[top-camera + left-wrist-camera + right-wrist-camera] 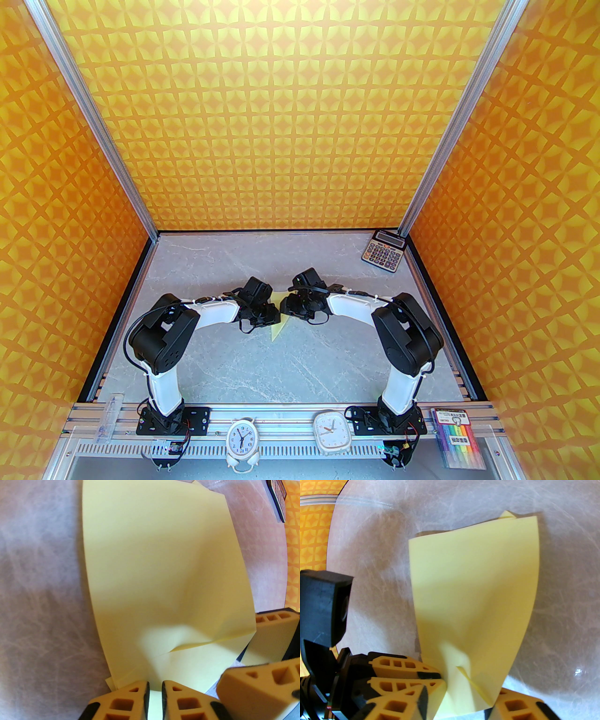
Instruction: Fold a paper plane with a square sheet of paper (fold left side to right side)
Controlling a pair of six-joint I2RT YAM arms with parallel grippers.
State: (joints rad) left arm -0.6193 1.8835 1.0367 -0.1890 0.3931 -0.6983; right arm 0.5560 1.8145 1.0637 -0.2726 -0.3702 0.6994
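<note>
The table [262,375] was grey, marble-veined and mostly bare, boxed in on three sides by orange patterned walls [300,117]; a calculator [383,253] lay in the far right corner; a round clock [241,440], a square clock [332,431] and a pack of markers [461,438] sat along the near rail. Both arms bent inward and met over the table's middle; the left hand [154,686] was nipped tight on one edge of the square sheet of paper [159,569]; the right hand [463,695] stood just beside it with its fingers apart on either side of the same end, gripping nothing. The sheet lay doubled over between the two hands (a second layer peeped out at the corners), its upper layer buckled near the fingers; bare table ran all around it, with the calculator well apart.
</note>
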